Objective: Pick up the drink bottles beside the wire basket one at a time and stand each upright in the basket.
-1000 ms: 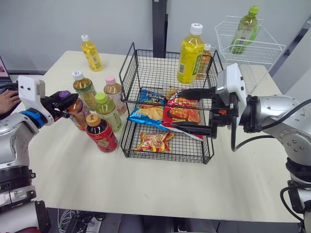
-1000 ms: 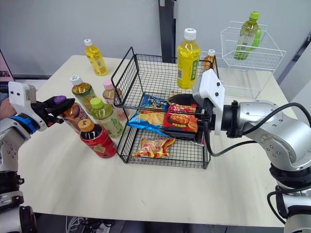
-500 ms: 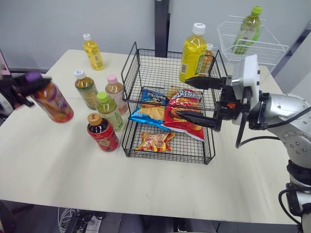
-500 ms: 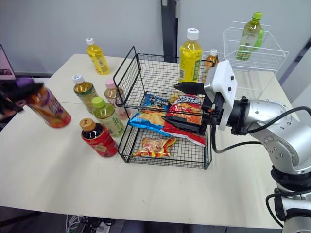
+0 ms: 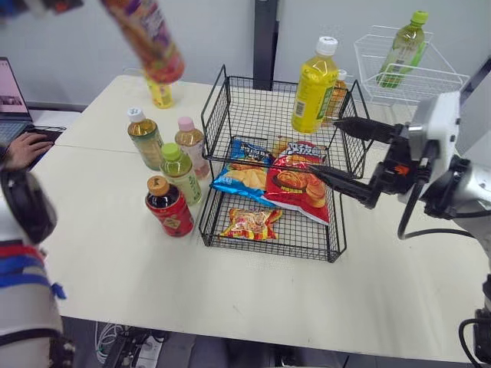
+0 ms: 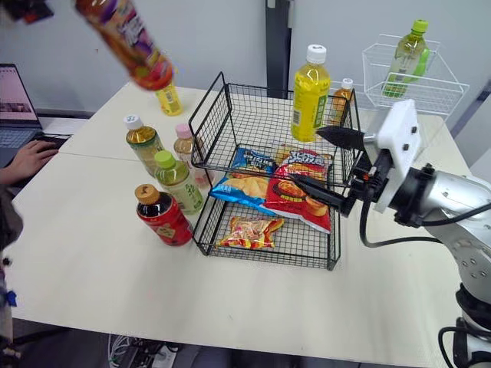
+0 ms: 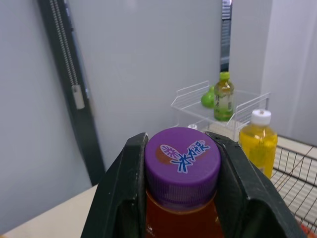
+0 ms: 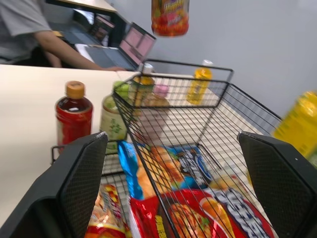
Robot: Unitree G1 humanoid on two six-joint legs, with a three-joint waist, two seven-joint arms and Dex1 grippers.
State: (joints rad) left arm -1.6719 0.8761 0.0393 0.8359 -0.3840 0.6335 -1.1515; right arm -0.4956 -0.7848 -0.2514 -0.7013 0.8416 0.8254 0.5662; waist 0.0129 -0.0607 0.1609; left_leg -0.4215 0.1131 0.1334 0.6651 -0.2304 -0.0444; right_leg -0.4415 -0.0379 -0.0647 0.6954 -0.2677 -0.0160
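I see a pale table point(image 5: 253, 291) against a grey wall, with a black two-tier wire basket point(image 5: 217, 115) at the centre of the frame. My left gripper point(image 7: 181, 144) pinches the neck of the purple-capped bottle point(image 5: 146, 34), one finger on each side of the cap. The bottle hangs tilted in the air at the upper left of the frame, base toward the basket. My right gripper point(image 5: 325, 146) is at centre right, its jaws spread wide over the basket's right edge and holding nothing. A large yellow bottle point(image 5: 314, 88) stands upright in the top tier, and snack bags point(image 5: 295, 188) lie below. Left of the basket stand a red bottle point(image 5: 170, 217), a green-capped bottle point(image 5: 181, 175), a pink-capped bottle point(image 5: 192, 146) and a white-capped bottle point(image 5: 146, 138). At the left edge a person's hand point(image 5: 27, 149) rests near a laptop point(image 5: 15, 107).
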